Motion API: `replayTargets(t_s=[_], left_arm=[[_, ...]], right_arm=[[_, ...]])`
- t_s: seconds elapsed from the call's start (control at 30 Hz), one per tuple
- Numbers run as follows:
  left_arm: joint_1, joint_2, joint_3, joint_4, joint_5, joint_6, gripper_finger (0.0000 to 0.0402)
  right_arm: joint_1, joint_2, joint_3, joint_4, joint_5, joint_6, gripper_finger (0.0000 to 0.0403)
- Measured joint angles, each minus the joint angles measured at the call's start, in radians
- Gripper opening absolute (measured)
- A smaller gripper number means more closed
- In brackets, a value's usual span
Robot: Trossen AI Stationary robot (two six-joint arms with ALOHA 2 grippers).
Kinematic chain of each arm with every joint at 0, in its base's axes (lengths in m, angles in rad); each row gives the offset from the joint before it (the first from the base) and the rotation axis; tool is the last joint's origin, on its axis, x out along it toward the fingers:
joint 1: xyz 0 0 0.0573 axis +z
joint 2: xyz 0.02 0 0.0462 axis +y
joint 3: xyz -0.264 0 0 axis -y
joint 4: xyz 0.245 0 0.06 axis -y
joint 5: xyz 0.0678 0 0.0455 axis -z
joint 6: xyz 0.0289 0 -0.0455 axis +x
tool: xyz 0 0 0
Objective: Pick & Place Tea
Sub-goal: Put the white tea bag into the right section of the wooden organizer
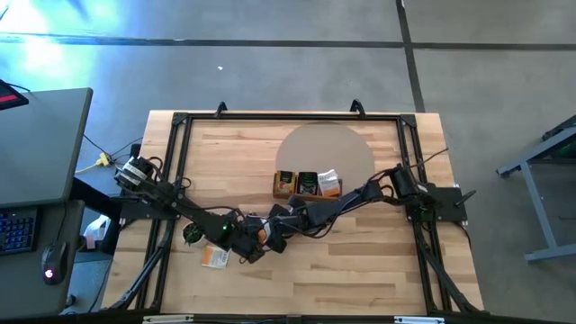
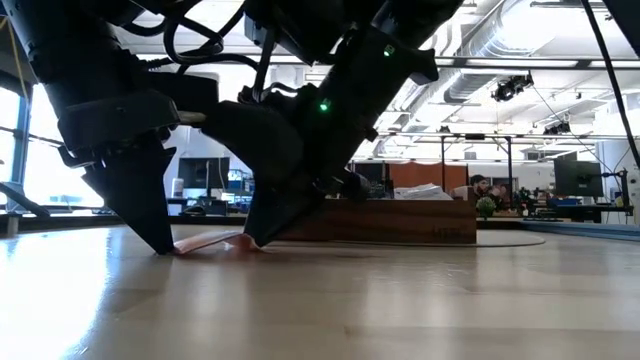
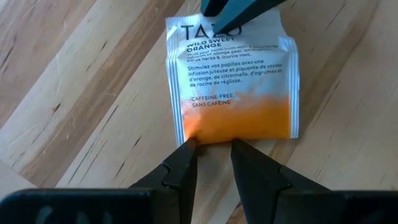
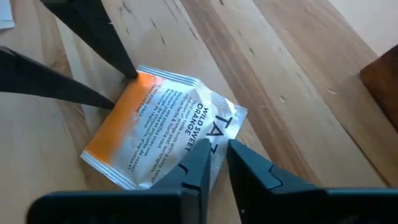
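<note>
A white-and-orange tea packet (image 3: 233, 87) (image 4: 161, 130) lies flat on the wooden table between my two grippers, and shows as a thin strip in the low view (image 2: 210, 244). My left gripper (image 3: 214, 146) stands open by a narrow gap at the packet's orange end. My right gripper (image 4: 214, 155) stands at the opposite, white end with a slim gap between its fingers. In the high view both meet near the table's middle (image 1: 263, 236). A corner of the white end (image 4: 239, 112) curls up slightly. My left gripper has both fingertips (image 3: 189, 148) at the packet's orange edge (image 3: 211, 138), slanting down onto the table; the edge lies across the gap and the packet stays flat. My right gripper comes slanting down at the white end: one finger (image 4: 198, 163) lies over the printed white end (image 4: 208, 134), the other (image 4: 245, 158) stands on the wood beside it.
The long wooden tray (image 1: 277, 193) (image 2: 400, 222) holds several packets toward the far side, just right of the grippers. Another packet (image 1: 214, 257) lies near the left arm, and the small green-centred cup (image 1: 192, 234) stands beside it. Bare wood stretches toward the near edge.
</note>
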Motion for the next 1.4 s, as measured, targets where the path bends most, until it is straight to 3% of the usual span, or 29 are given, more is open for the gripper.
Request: replayTargets(t_s=[0.4, 0.6, 0.8, 0.93, 1.17, 1.4], left_arm=[[0.0, -0.001, 0.0, -0.005, 0.081, 0.008, 0.0101], [0.0, -0.01, 0.001, -0.001, 0.156, 0.001, 0.0101], [-0.009, -0.017, 0.035, -0.01, 0.206, 0.005, 0.0101], [-0.01, -0.016, 0.065, -0.004, 0.182, 0.049, 0.0101], [0.013, -0.008, 0.068, -0.011, 0.077, 0.054, 0.0101], [0.013, -0.008, 0.067, -0.013, 0.074, 0.052, 0.0101]], right_arm=[[-0.027, 0.0, 0.001, -0.007, -0.033, -0.008, 0.0132], [-0.028, -0.036, -0.001, -0.089, -0.006, -0.094, 0.0135], [-0.028, -0.085, -0.002, -0.152, 0.046, -0.067, 0.0127], [-0.022, -0.084, -0.001, -0.152, 0.028, -0.021, 0.0131], [-0.015, -0.068, 0.0, -0.153, 0.091, 0.018, 0.0146], [-0.015, -0.016, 0.001, -0.128, 0.092, 0.027, 0.0158]])
